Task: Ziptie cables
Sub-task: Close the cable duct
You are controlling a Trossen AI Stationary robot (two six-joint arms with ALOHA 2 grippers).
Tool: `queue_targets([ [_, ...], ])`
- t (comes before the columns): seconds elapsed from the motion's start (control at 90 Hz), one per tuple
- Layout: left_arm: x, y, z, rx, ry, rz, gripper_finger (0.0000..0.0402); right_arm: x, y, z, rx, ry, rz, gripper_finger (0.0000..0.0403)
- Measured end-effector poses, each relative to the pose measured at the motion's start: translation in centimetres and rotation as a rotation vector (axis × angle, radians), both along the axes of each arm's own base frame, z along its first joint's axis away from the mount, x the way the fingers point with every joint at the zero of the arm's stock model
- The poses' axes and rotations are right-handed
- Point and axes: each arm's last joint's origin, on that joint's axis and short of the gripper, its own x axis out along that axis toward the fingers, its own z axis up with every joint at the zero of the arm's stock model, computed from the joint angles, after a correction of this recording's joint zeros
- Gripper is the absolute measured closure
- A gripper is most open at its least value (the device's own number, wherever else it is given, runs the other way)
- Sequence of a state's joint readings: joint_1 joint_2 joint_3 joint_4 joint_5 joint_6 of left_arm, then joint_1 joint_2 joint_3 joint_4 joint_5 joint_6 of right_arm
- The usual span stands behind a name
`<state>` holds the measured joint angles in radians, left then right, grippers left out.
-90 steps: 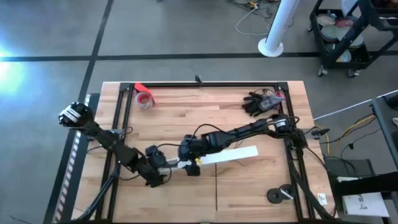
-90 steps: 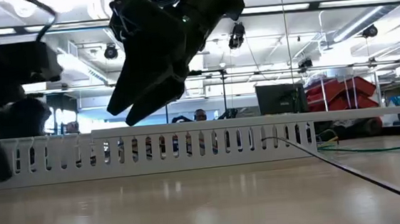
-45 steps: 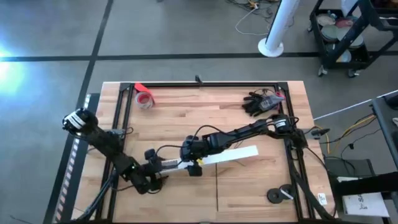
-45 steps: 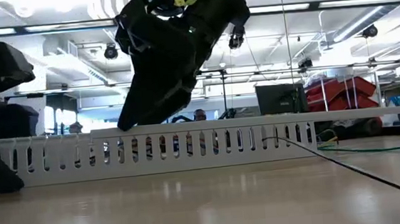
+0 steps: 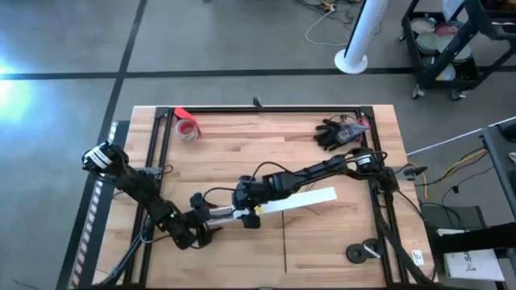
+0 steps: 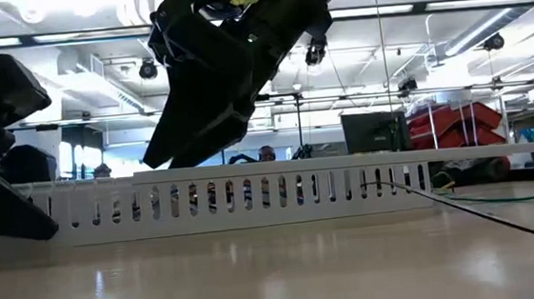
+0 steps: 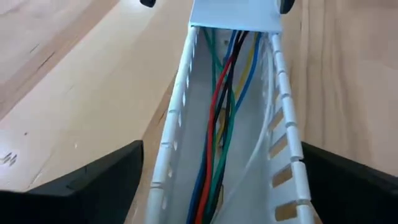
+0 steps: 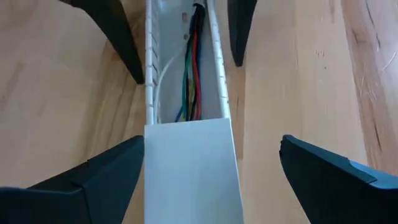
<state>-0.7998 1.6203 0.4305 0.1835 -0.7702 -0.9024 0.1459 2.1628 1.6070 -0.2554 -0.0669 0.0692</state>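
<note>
Left gripper [image 7: 214, 186]: jaws spread wide, straddling the slotted white cable duct [image 7: 186, 124], the right one against its side wall. Right gripper [image 8: 193, 180]: jaws likewise apart, one either side of the duct's flat lid [image 8: 189, 168]. Cables [image 7: 221, 118]: red, green, blue, black and yellow, lying inside the open duct; only the wrist views show them. High view: both arms reach low to meet near the bench's [image 5: 242, 145] front edge, left of centre.
</note>
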Motion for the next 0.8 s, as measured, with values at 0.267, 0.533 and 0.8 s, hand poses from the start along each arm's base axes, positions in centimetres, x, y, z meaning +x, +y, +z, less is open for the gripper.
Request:
queue_targets([
  [0.267,0.0,0.0,0.0,0.009,-0.004,0.004,0.0013,-0.3,0.0,0.1,-0.002,0.044,0.008,0.0049],
  [0.533,0.0,0.1,0.0,0.01,-0.004,0.005,0.0013,-0.8,-0.2,0.9,-0.054,0.077,0.018,0.0049],
  [0.8,0.0,0.1,0.0,0.011,-0.003,0.005,0.0055,-0.5,-0.1,0.0,-0.047,0.066,0.028,0.0049],
])
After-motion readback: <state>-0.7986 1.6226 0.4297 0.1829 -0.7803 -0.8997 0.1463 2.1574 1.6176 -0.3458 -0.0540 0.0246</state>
